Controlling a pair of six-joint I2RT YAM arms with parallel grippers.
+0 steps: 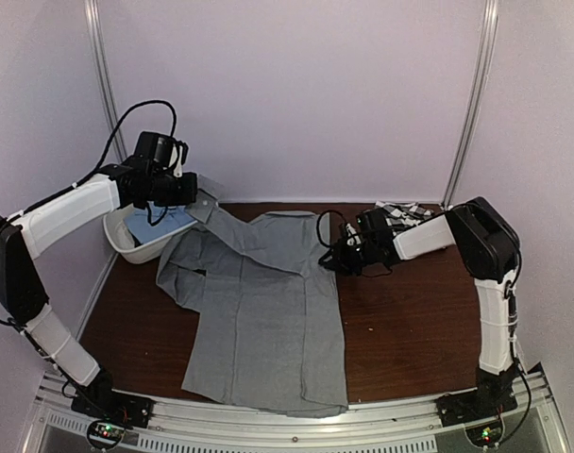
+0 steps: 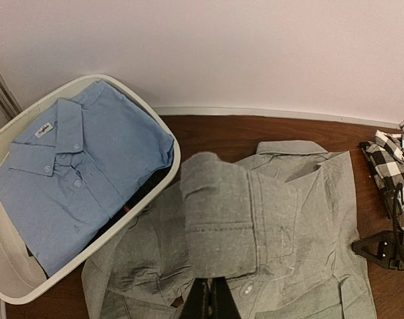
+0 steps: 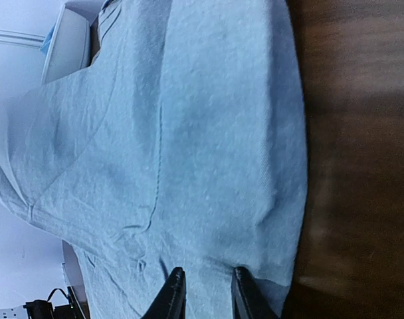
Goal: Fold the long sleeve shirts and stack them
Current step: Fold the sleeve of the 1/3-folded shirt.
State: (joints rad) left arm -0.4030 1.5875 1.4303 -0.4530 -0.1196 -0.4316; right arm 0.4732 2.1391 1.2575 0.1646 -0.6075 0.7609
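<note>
A plain grey long sleeve shirt lies spread on the brown table. My left gripper hangs above the tub's edge, shut on the shirt's sleeve cuff, which is lifted off the table. The sleeve runs from there down to the shirt's right side. My right gripper is at that right edge, its jaws a little apart with the fingertips resting on the grey cloth. A folded light blue shirt lies in the white tub. A black-and-white checked shirt sits at the back right.
The white tub stands at the table's back left corner, against the wall. Bare brown tabletop shows to the right of the grey shirt. Metal frame posts stand at both back corners, and the arms' bases are on the rail at the near edge.
</note>
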